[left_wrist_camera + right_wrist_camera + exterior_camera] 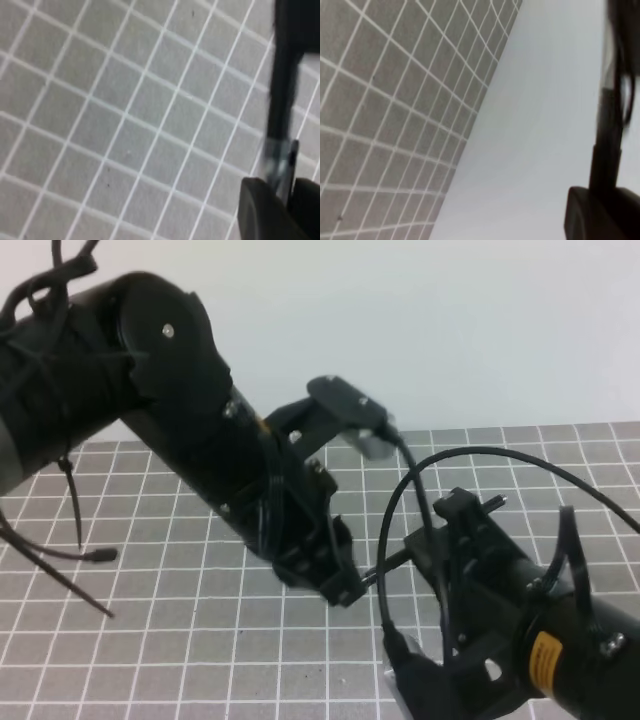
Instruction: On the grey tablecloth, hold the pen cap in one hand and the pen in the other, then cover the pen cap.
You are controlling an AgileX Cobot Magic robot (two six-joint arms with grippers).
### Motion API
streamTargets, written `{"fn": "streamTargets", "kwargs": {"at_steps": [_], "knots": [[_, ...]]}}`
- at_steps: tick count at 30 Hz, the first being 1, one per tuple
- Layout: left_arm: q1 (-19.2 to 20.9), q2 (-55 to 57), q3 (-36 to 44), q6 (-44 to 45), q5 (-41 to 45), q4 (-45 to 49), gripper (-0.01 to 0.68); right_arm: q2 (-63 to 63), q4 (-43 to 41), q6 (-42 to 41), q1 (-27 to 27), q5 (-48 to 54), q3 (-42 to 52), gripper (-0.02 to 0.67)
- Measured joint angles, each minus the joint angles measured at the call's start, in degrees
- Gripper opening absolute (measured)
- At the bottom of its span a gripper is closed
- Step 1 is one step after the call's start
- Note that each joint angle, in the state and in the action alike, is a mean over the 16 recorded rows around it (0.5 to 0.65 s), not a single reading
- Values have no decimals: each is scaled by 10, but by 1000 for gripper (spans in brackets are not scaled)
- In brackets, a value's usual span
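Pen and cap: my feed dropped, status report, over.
Left gripper and right gripper shut, raised, facing each other over the grey tablecloth. Pen bridges them; cap not discernible. Nothing in the way.

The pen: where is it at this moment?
In the exterior high view the pen is off the grey tablecloth, just right of centre, bridging the left gripper and right gripper.

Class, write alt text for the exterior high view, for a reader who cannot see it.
Two black robot arms meet above the grey tablecloth, the left gripper and right gripper facing each other with a thin dark pen bridging the gap between them. The pen cap cannot be made out. Black cables loop over both arms, and a pale wall lies behind.
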Motion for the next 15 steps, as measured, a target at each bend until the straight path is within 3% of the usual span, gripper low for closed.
{"fn": "streamTargets", "kwargs": {"at_steps": [15], "knots": [[0,18,-31,10,2,-13,0,10,0,-11,12,-29,-1,-3]]}}
